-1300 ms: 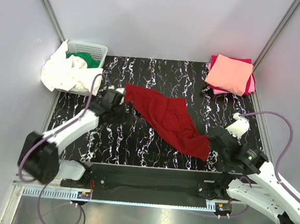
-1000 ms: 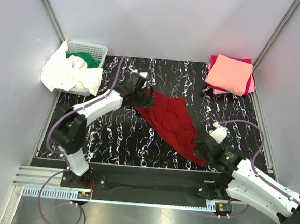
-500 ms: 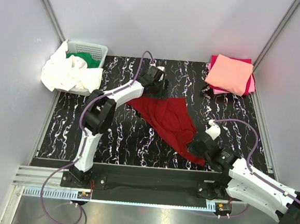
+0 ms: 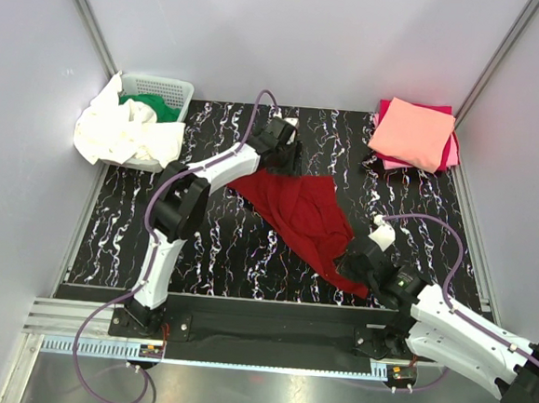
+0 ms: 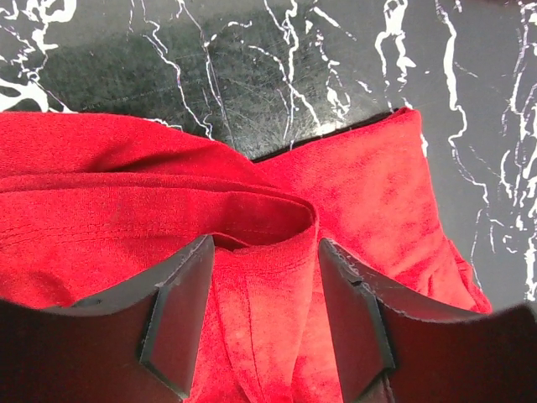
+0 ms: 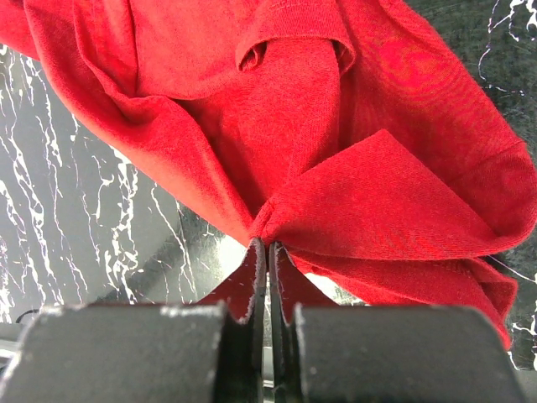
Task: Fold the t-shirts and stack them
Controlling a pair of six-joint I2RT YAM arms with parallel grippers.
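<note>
swung the left fingers (image 5: 264,315) across to the far edge of the dark red soft cloth t-shirt (image 4: 302,209), lying rumpled mid black white-veined surface (image 4: 238,246); narrowing there, still apart, straddling a raised fold. kept the right fingers (image 6: 267,252) pressed together, pinching the near corner. probably a second hold coming, then stretching flat to fold.

Black, white-veined marble tabletop (image 4: 219,254). Plain grey walls (image 4: 292,35) at 9, 12 and 3 o'clock. Slotted aluminium rail (image 4: 238,358) at 6. Even, soft light.
</note>
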